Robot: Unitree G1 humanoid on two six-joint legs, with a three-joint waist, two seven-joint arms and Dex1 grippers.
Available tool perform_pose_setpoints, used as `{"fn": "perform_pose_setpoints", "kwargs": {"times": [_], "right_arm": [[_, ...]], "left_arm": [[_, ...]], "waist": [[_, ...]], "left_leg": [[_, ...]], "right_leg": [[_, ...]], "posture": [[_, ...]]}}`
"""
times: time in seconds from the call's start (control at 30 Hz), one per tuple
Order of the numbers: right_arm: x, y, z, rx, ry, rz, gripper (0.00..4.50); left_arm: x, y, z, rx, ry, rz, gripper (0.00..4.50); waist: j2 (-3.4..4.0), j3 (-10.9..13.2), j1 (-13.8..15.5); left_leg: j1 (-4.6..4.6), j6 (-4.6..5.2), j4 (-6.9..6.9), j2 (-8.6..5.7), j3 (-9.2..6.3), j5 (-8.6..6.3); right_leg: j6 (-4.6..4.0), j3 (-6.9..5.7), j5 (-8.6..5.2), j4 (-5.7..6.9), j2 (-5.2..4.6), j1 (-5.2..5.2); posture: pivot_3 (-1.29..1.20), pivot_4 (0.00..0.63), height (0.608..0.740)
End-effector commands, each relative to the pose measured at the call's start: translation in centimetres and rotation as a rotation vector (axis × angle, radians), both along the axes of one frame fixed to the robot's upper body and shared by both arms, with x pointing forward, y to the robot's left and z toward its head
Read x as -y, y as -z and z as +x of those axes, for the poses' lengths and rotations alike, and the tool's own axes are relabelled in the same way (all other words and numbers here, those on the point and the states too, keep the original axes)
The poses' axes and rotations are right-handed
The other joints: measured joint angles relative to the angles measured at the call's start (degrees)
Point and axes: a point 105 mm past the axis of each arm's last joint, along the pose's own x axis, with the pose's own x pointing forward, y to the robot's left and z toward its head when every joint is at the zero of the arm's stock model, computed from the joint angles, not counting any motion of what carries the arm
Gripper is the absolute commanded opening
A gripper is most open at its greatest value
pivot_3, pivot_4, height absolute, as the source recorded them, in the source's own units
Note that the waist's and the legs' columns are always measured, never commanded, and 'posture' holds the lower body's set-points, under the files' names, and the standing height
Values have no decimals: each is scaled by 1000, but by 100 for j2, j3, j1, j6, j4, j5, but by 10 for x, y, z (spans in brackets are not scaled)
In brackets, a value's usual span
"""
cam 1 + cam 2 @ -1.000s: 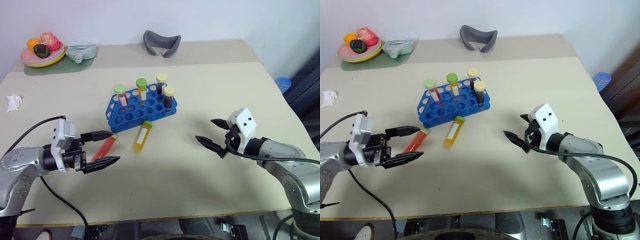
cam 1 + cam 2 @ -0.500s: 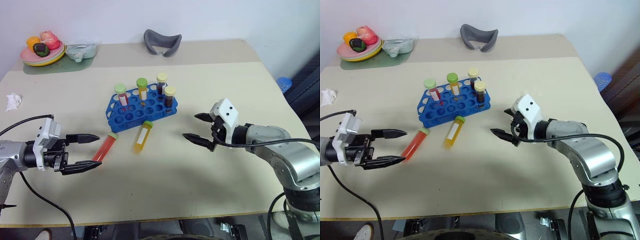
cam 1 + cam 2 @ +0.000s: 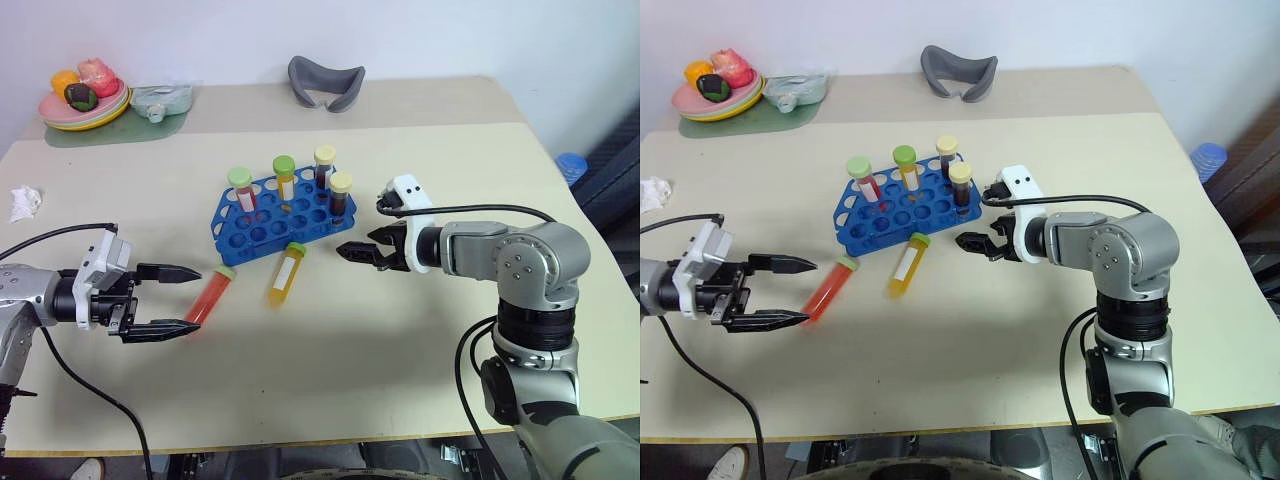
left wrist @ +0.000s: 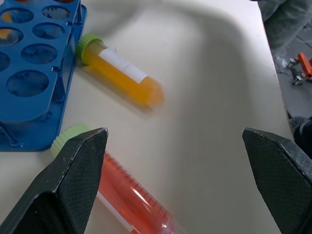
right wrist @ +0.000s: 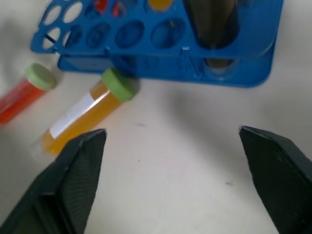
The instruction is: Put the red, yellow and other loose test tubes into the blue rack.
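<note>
The loose clear capped tubes, red (image 3: 209, 295) and orange-yellow (image 3: 285, 273), lie on our surface before the bright blue plastic rack (image 3: 283, 212), both tools (image 3: 170, 299) (image 3: 362, 251) spread empty, reaching next.

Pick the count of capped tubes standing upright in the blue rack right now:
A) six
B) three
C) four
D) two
C: four capped tubes stand in the blue rack, while the red tube and the orange-yellow tube lie loose on the table in front of it.
</note>
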Motion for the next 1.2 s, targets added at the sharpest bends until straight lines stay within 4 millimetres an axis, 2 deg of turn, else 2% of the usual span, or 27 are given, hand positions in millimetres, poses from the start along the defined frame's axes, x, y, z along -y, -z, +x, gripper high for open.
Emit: {"fn": "perform_pose_setpoints", "kwargs": {"times": [0.03, 0.17, 0.3, 0.43, 0.53, 0.6, 0.7, 0.8, 0.87, 1.0, 1.2], "right_arm": [[-8, -1, -6, 27, -31, -24, 4426], [-6, 3, -11, 54, -33, -62, 4426], [3, -12, -17, 268, -84, -31, 4426], [29, -19, -51, 418, -182, -67, 4426], [42, -14, -79, 472, -278, -147, 4426], [42, -11, -94, 515, -347, -182, 4426], [30, -28, -111, 725, -450, -49, 4426], [30, -30, -109, 827, -466, -39, 4426], [30, -29, -104, 812, -511, -17, 4426], [40, -30, -96, 814, -606, 15, 4426], [54, -8, -79, 728, -654, 11, 4426]], "left_arm": [[3, -3, 3, 29, 3, -1, 4500], [11, 2, 4, 31, 4, -18, 4500], [25, -3, 9, 66, -26, -77, 4500], [40, -9, 8, 85, -59, -156, 4500], [47, -10, 5, 66, -86, -181, 4500], [47, -13, 9, 75, -125, -195, 4500], [45, -21, 16, 95, -192, -222, 4500], [36, -25, 25, 102, -267, -215, 4500], [34, -26, 28, 83, -309, -216, 4500], [44, -32, 24, 22, -387, -174, 4500], [68, -39, 5, -98, -361, -129, 4500]], "waist": [[0, 0, -4], [0, 0, -8], [-1, -1, 24], [-2, 0, 41], [-5, -2, 57], [-6, -1, 25], [-9, -1, 1], [-14, 1, 5], [-26, 0, 3], [-37, 7, 24], [-36, 9, 50]], "left_leg": [[0, 0, -2, 1, 0, 0], [0, 0, -6, 1, 1, 0], [-4, 0, -6, 0, 2, 0], [-11, 0, -3, -1, 0, 0], [-11, 2, -4, -1, -1, -1], [-2, 2, -1, 1, 0, -1], [24, 2, 7, 4, -2, -1], [31, 2, 44, 5, -2, -1], [30, 1, 61, 3, 0, 0], [28, 2, 59, 1, -2, -1], [22, 6, 48, 1, -14, -3]], "right_leg": [[0, 0, 0, 1, 0, -1], [0, 0, 0, 2, 0, -6], [0, 0, 0, 0, -3, -6], [5, -2, -2, -7, -5, -3], [8, -3, -4, -8, -4, -1], [6, -2, -3, -1, -1, 2], [4, -2, -2, 1, 6, 29], [5, -1, -1, 2, 8, 56], [0, 0, 2, 0, 5, 64], [8, 0, 7, 0, 0, 63], [10, -8, 7, 1, 0, 56]], "posture": [[0, 150, 740], [0, 150, 740], [0, 150, 740], [0, 150, 740], [0, 150, 740], [0, 150, 740], [0, 150, 740], [0, 150, 740], [0, 150, 740], [0, 150, 740], [0, 150, 740]]}}
